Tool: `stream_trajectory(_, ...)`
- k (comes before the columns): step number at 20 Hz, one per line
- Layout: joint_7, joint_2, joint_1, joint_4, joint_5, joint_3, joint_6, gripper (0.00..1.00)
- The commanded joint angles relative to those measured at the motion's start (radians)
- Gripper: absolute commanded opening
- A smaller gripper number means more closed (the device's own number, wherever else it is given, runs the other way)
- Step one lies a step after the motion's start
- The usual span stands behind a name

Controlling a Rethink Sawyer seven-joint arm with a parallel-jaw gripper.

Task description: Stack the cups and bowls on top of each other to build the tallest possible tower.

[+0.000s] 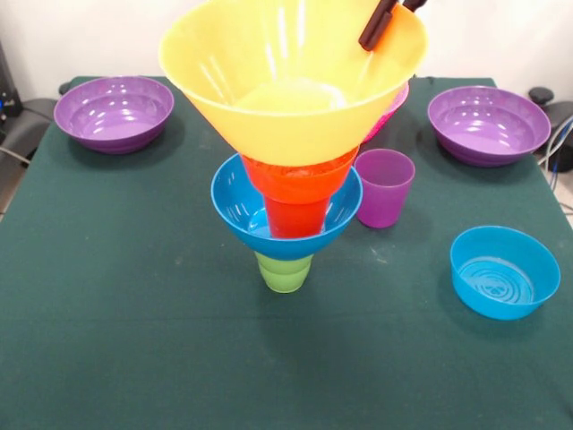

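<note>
The tower stands mid-table: a green cup (285, 271) upright at the base, the medium blue bowl (235, 202) on it, the orange cup (295, 218) in that bowl, and the small orange bowl (300, 176) above. The large yellow-orange bowl (269, 81) sits on top, slightly tilted. My gripper (383, 20) comes in at the top edge and reaches the yellow-orange bowl's far right wall; its grip is unclear. The purple cup (383, 186) stands upright just right of the tower. The pink bowl (395, 109) is mostly hidden behind the yellow-orange bowl.
Two wide purple bowls sit at the far corners, one on the left (115, 112) and one on the right (488, 124). The small shallow blue bowl (503, 271) sits at the near right. The green tablecloth (134, 313) covers the table.
</note>
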Motion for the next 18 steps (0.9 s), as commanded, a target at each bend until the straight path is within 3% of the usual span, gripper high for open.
stream_trajectory(1,-0.362,-0.187,-0.225,0.227,0.062,0.335,-0.085,0.0)
stream_trajectory(8,-0.299,-0.191,-0.252,0.196,-0.04,0.379,-0.055,0.0)
stream_trajectory(18,-0.232,-0.181,-0.232,0.143,-0.193,0.364,-0.012,0.0)
